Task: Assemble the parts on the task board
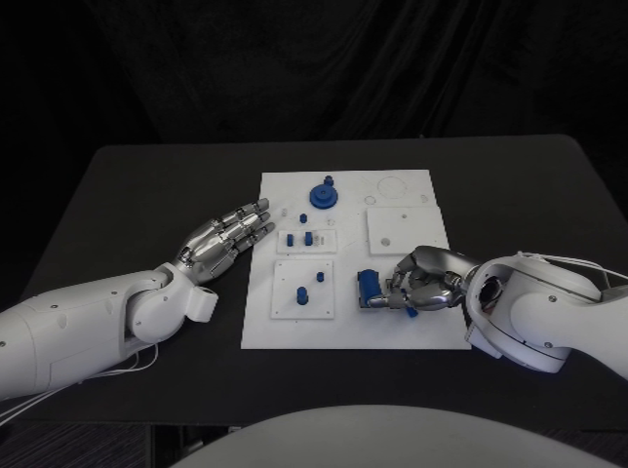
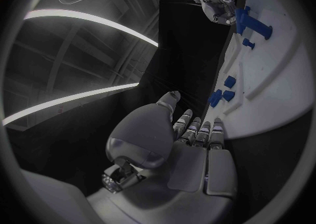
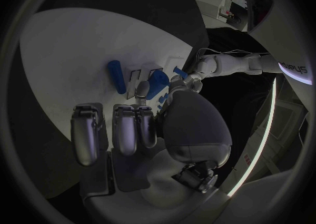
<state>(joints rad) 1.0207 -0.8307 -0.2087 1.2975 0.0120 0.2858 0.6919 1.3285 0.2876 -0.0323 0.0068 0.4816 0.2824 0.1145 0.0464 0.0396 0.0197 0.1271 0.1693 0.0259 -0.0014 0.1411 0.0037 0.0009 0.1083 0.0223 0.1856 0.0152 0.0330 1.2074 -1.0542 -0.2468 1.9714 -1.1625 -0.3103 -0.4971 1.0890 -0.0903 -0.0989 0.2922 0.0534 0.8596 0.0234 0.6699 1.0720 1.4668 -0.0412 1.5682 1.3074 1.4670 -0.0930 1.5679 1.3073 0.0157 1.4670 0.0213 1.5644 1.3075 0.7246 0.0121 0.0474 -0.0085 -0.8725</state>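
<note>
The white task board (image 1: 415,327) lies mid-table. At its near right, my right hand (image 1: 424,278) curls around a blue block (image 1: 367,287) and grips it above the board; in the right wrist view the blue block (image 3: 157,85) sits between the fingertips (image 3: 140,91) and thumb. A blue cylinder (image 3: 116,76) lies to its right, under my hand. My left hand (image 1: 230,240) hovers flat and open at the board's left edge, holding nothing. A round blue part (image 1: 323,198) stands at the far middle. Small blue pegs (image 1: 310,238) stand mid-board, and two more pegs (image 1: 319,282) stand on the near-left square plate.
A white square plate is set into the board's right side, with a round recess (image 1: 394,185) at the far right. The black table (image 1: 145,195) extends around the board on all sides. In the left wrist view the small blue pegs (image 2: 228,81) lie just past my fingertips (image 2: 197,126).
</note>
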